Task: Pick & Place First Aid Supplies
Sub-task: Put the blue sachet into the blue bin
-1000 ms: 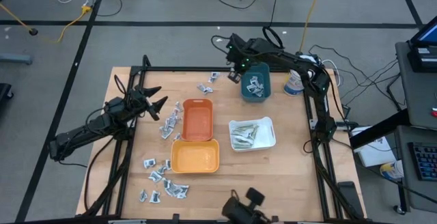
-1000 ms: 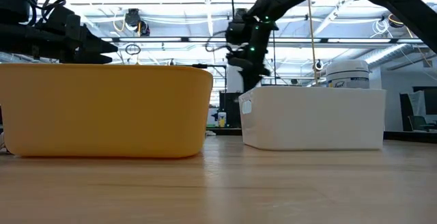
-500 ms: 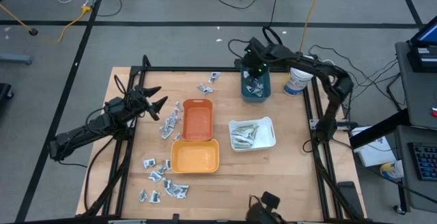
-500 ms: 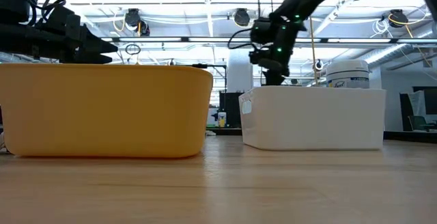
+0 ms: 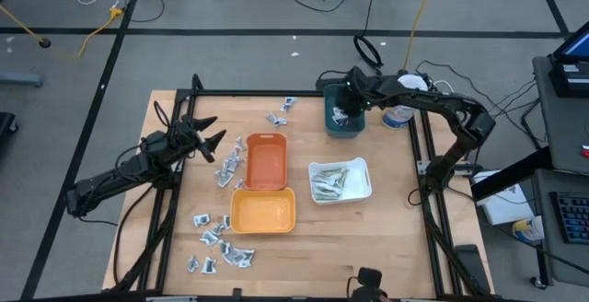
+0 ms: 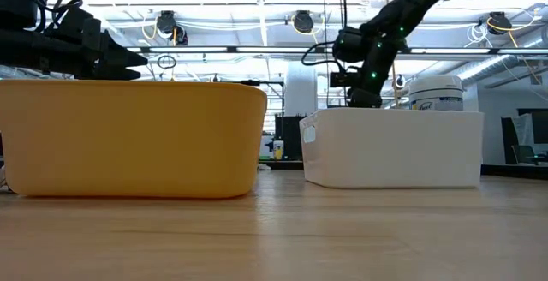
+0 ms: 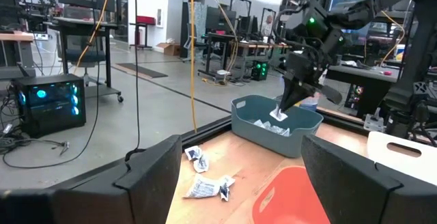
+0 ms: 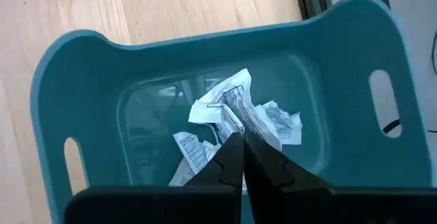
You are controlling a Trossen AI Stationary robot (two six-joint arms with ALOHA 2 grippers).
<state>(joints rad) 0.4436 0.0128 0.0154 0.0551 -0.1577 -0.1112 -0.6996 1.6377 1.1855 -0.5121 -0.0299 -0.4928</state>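
While the right gripper [image 8: 240, 138] clenches a sachet [image 8: 229, 108] over the teal tray [image 5: 344, 118], other sachets [image 5: 219, 238] lie on the wooden counter [image 5: 382, 224].
Left gripper [image 5: 210, 138] waits with jaws released, near the orange tray [image 5: 266, 162]; desks and cables fill the room behind.

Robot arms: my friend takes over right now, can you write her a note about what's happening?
Right tool: shut on a sachet, held over the teal tray at the table's far side.
Left tool: open, holding nothing, waiting at the table's left, beside the orange tray.
Done: several sachets already lie in the teal tray; pale strips lie in the white tray.
Left: let go of the held sachet, then collect the loose sachets near the yellow tray, those left of the orange tray, and the few at the far edge.
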